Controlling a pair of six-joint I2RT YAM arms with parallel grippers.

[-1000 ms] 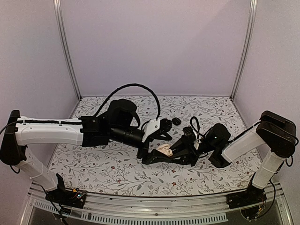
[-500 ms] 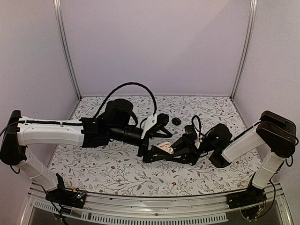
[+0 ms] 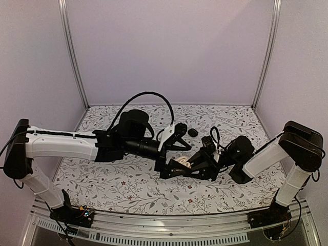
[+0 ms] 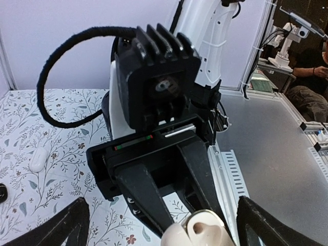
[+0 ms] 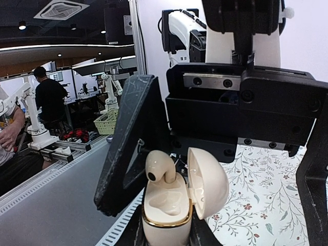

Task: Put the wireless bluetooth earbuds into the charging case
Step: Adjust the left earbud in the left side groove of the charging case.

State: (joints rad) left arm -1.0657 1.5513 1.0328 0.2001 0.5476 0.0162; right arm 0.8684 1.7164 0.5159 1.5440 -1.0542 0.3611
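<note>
One cream stemmed earbud stood stem-down in the cream gold-rimmed charging case, whose lid was hinged open, near the counter's middle. The right claw, reaching leftward, was clamped on the case's base. The left claw, its arm stretched rightward, faced the case with fingers spread wide, holding nothing. On the floral-print counter lay one white oval object and one small black object.
</note>
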